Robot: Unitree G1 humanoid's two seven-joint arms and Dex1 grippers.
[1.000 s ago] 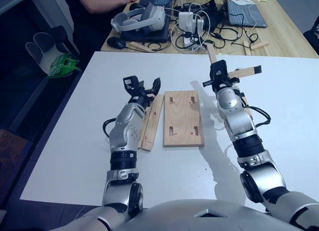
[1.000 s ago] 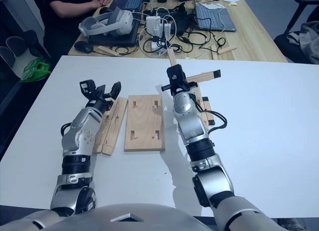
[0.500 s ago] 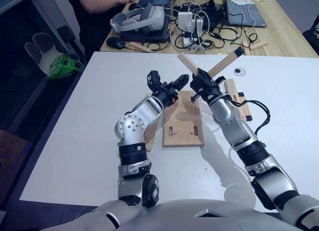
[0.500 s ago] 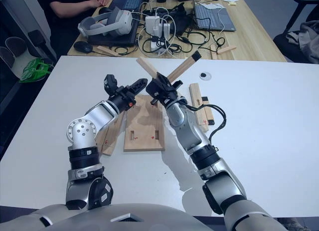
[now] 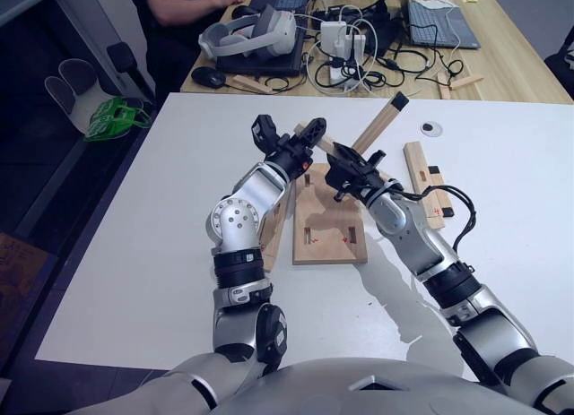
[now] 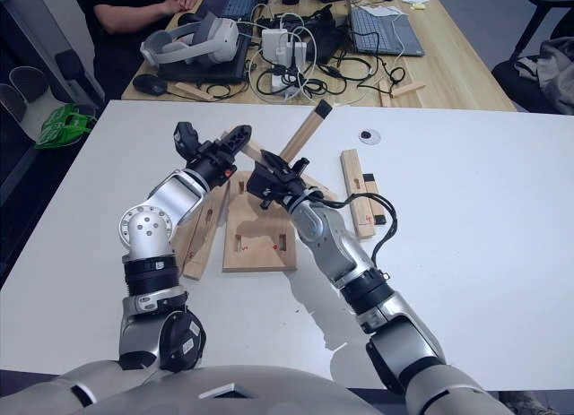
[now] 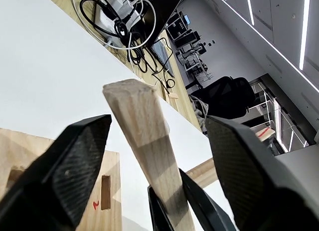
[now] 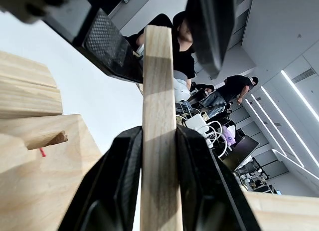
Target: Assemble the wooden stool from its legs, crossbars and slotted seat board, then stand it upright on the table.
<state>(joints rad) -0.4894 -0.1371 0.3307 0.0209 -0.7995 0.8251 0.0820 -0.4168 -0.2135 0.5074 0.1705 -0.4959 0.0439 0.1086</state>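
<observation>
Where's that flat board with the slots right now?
The seat board lies flat in the middle of the white table, straight ahead of the robot, between wooden pieces on its left and more pieces on its right.

One slotted seat board lay on the single white table, with two slots showing at its near end. Two grippers were above it, the left gripper and the right gripper, and two crossed sticks sat clamped in the right one. Two wooden pieces lay left of the board and two more lay right of it. One small round disc lay at the far right. One headset and one mouse sat on the far desk.
</observation>
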